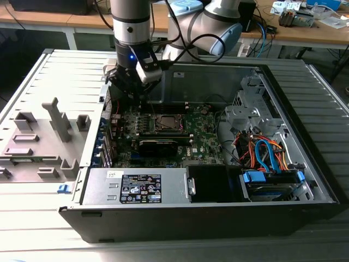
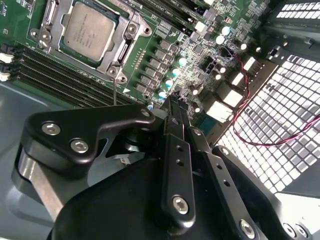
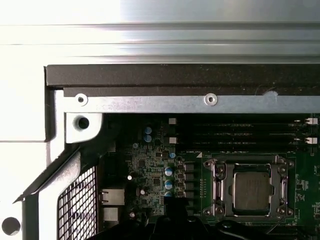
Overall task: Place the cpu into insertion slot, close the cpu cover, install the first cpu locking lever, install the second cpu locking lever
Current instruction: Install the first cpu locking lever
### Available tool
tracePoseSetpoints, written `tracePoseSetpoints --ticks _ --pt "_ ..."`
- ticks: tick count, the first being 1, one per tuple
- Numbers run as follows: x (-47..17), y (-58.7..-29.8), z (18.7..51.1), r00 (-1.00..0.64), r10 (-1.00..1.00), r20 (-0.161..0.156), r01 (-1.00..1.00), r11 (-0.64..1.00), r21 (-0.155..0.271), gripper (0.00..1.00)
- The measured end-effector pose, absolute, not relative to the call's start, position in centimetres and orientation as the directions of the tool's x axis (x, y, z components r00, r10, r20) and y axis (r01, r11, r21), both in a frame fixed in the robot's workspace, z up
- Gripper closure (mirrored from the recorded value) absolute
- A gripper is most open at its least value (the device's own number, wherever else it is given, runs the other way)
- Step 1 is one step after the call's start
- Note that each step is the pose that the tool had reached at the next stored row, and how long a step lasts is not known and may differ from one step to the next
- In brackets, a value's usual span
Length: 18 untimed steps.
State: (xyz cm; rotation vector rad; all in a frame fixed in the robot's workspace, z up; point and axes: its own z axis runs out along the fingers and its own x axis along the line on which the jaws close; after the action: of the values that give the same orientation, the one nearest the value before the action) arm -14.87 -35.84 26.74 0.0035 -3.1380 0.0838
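On the exterior view's left, a grey plastic rack [image 1: 41, 144] with blocky slots lies on a ribbed metal table [image 1: 22, 218]. Next comes the open black computer case [image 1: 196, 218] w/ a shiny silver power box [image 1: 136, 186] at the front. Inside is the green board [image 1: 204, 139], bumpy w/ tiny parts. The arm [image 1: 131, 24], smooth grey & round, hangs straight down over the board's back corner on the exterior view's left. Its black gripper [image 1: 131, 87] sits low by the case wall, just beside the slot [image 1: 165, 123]. In the second wrist view the gripper [image 2: 172, 107] has dark metal links w/ silver screws; the fingers meet in a thin tip, shut, holding nothing.

The cpu [image 2: 89, 31] is a flat grey square w/ a dull shine, lying in the slot [image 2: 122, 47]. The silver cover [image 2: 60, 20] frames it, flat down. In the first wrist view the chip [image 3: 252, 191] shows too. On the exterior view's right, orange & blue cables [image 1: 267, 153] curl by a blue drive tray [image 1: 271, 179].
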Motion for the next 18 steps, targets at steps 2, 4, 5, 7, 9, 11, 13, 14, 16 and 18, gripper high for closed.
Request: tracePoseSetpoints --ticks 2,4,5,7,9,11,13,14,16,18 --pt "-14.91 -35.77 26.74 -1.000 -0.002 0.003 -0.002 0.998 -0.055 0.89" --pt "-14.94 -35.72 26.73 -1.000 -0.002 0.003 -0.002 0.998 -0.056 0.89" --pt "-14.96 -35.70 26.73 -1.000 -0.002 0.003 -0.002 0.998 -0.056 0.89" --pt "-15.00 -35.67 26.74 -1.000 -0.002 0.003 -0.002 0.998 -0.057 0.89" --pt "-15.04 -35.61 26.73 -1.000 -0.002 0.003 -0.002 0.998 -0.058 0.89" --pt "-15.08 -35.58 26.73 -1.000 -0.002 0.003 -0.002 0.998 -0.059 0.89" --pt "-15.10 -35.52 26.73 -1.000 -0.002 0.003 -0.002 0.998 -0.060 0.89" --pt "-15.12 -35.47 26.73 -1.000 -0.002 0.003 -0.002 0.998 -0.060 0.89" --pt "-15.16 -35.34 26.73 -1.000 -0.002 0.003 -0.002 0.998 -0.062 0.89" --pt "-15.19 -35.22 26.73 -1.000 -0.002 0.003 -0.002 0.998 -0.062 0.89"
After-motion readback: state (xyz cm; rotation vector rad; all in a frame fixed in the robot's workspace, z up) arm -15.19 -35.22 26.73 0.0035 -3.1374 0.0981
